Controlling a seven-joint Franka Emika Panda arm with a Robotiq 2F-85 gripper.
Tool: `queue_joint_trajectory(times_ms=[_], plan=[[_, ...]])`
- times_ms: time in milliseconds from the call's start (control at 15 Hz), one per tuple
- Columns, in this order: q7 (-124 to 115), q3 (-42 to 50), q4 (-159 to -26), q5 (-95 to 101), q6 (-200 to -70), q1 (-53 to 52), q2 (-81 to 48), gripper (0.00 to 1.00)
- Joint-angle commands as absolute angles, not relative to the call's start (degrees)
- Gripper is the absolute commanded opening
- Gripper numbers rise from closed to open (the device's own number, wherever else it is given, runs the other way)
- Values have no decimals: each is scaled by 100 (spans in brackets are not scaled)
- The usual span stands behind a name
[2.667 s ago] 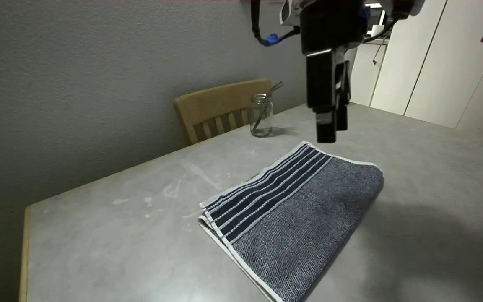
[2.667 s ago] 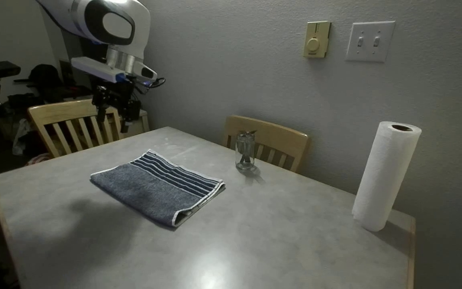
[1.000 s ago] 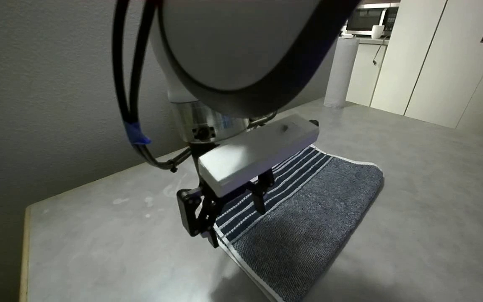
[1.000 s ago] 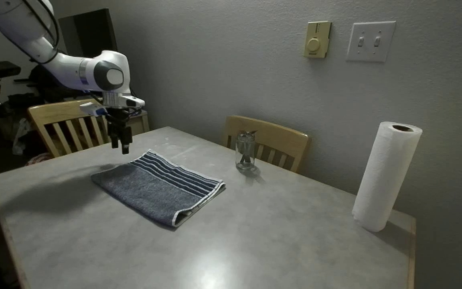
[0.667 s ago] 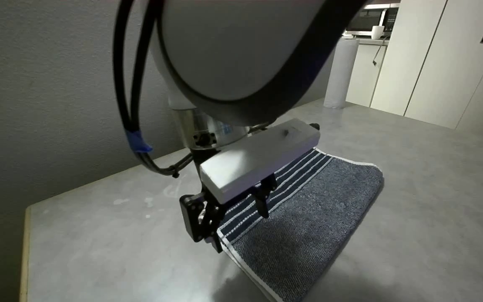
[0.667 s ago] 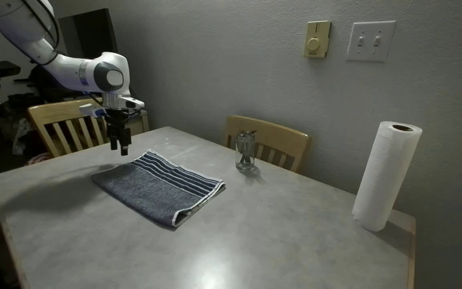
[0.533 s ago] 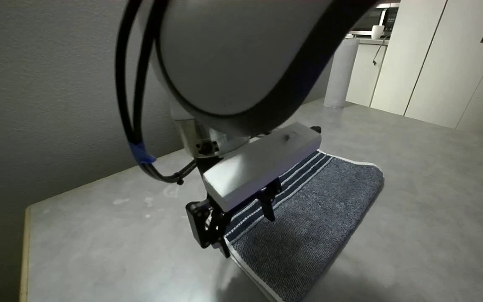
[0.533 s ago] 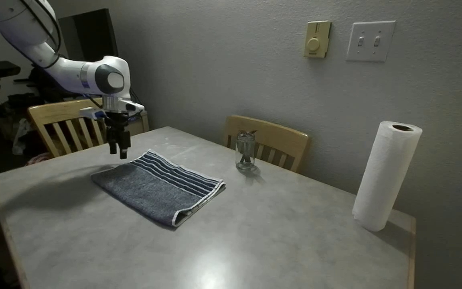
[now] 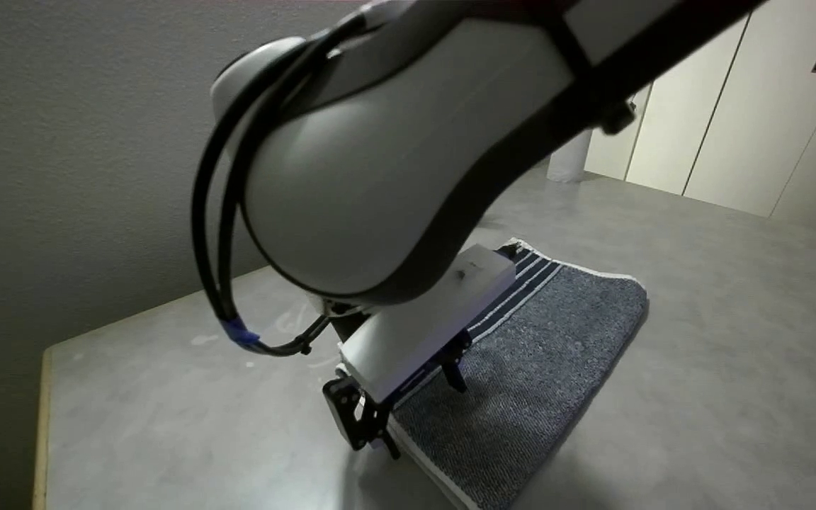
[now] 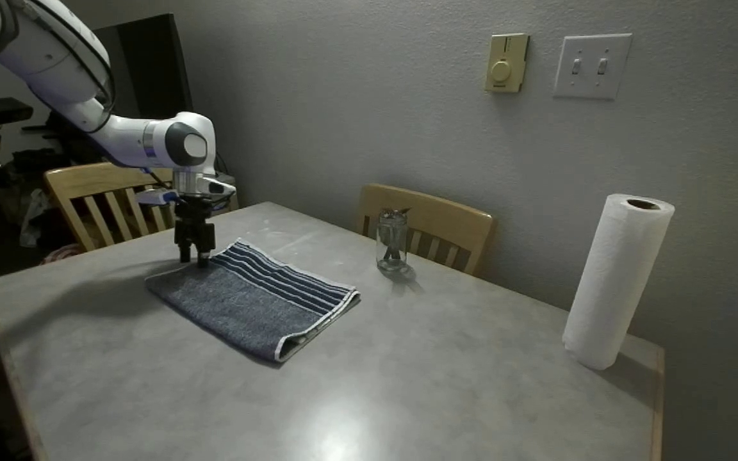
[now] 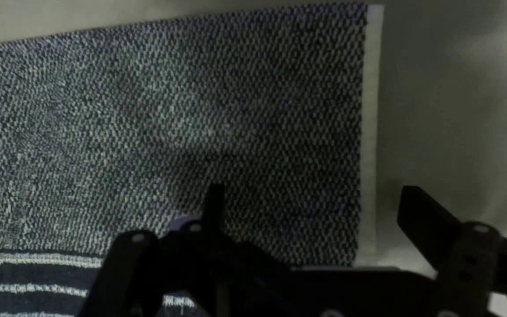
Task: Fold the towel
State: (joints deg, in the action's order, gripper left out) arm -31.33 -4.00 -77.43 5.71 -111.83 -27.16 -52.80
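Note:
The towel (image 9: 542, 361) lies flat on the table as a folded dark grey rectangle with a white-striped band and white edging. It also shows whole in an exterior view (image 10: 234, 307) and in part in the wrist view (image 11: 192, 110). My gripper (image 9: 427, 420) is open and empty, pointing down low at one short edge of the towel; it also shows in an exterior view (image 10: 194, 261). In the wrist view the gripper (image 11: 313, 191) straddles the white edge: one finger is over the cloth, the other over bare table. I cannot tell whether the fingertips touch anything.
A glass jar with metal straws or utensils (image 10: 392, 242) stands behind the towel. A paper towel roll (image 10: 619, 282) stands upright at the table's far end. Wooden chairs (image 10: 430, 208) stand along the table (image 10: 439, 384). A grey wall runs behind.
The arm has swung across to the towel's white-edged side, and the gripper has turned and come down low over that edge. The gripper stays open. The towel has not moved.

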Motion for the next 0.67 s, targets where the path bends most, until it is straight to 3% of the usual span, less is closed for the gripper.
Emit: queue_joint_trajectory(times_ms=[0, 600], plan=[[-3008, -304, -7193, 676, -10921, -2779, -5582, 100], [-3080, -139, -7016, 807, -10525, -2771, -5619, 100]])
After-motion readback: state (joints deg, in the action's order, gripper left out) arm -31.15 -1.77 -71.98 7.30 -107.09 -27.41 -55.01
